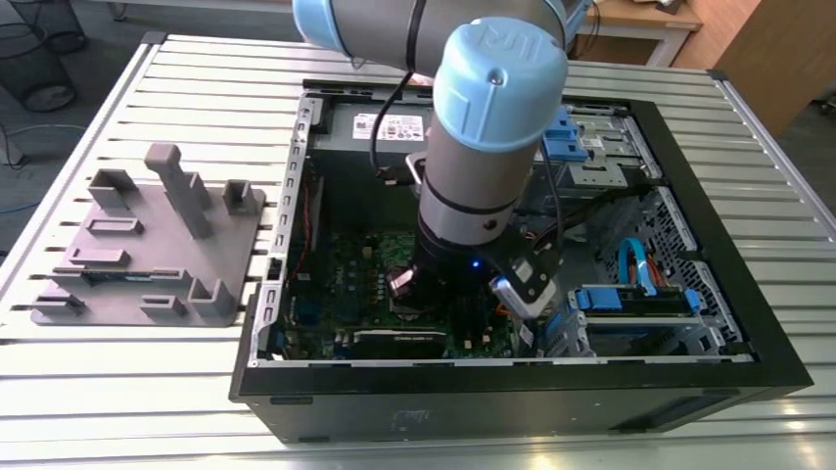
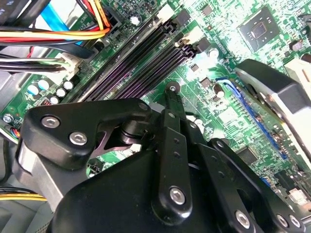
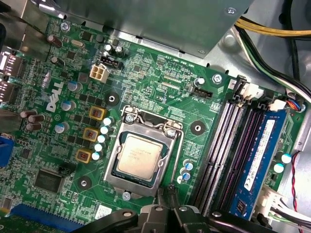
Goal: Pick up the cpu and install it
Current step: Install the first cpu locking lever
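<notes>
Hovering low inside the black computer case (image 1: 523, 387), my black gripper (image 3: 167, 213) sits just beside the silvery square cpu (image 3: 139, 154), already seated in its metal-framed socket (image 3: 112, 156). Finger state: closed, holding nothing. Descending off-centre might scrape the chip.

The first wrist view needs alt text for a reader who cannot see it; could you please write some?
A cpu with a pale metal top sits inside the metal-framed socket of a green motherboard. Empty dark memory slots and one blue memory module lie beside it, and black parts of the gripper edge the frame near the socket.
</notes>
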You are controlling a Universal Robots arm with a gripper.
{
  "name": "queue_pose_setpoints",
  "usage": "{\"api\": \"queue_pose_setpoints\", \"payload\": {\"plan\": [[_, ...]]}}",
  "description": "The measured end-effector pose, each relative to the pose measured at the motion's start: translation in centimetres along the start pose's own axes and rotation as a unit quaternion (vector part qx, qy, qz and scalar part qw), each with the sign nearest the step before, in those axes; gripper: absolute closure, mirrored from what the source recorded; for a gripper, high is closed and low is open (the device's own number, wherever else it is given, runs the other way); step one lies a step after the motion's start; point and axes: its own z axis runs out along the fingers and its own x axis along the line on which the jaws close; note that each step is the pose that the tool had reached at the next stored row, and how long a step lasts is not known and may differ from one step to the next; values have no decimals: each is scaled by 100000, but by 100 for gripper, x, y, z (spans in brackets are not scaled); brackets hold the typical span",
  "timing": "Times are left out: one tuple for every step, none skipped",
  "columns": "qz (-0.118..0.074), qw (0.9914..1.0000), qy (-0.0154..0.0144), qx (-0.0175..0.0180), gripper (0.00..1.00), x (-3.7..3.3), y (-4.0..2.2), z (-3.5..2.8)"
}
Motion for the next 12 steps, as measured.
{"api": "queue_pose_setpoints", "payload": {"plan": [[-3,100000,-36,-109,89,1,-6,1],[-1,100000,-68,-211,89,3,-10,2],[0,99999,-106,-324,89,5,-15,3],[-4,99999,-143,-446,89,7,-20,3],[-2,99998,-173,-531,89,8,-23,3],[-1,99998,-182,-564,89,9,-24,3],[4,99998,-184,-580,89,9,-25,3],[-1,99998,-188,-589,89,9,-26,3],[-3,99998,-192,-594,89,10,-28,3],[-2,99998,-195,-598,89,10,-28,0],[-4,99998,-193,-600,89,11,-28,-4],[-8,99998,-195,-599,89,12,-28,-9]]}}
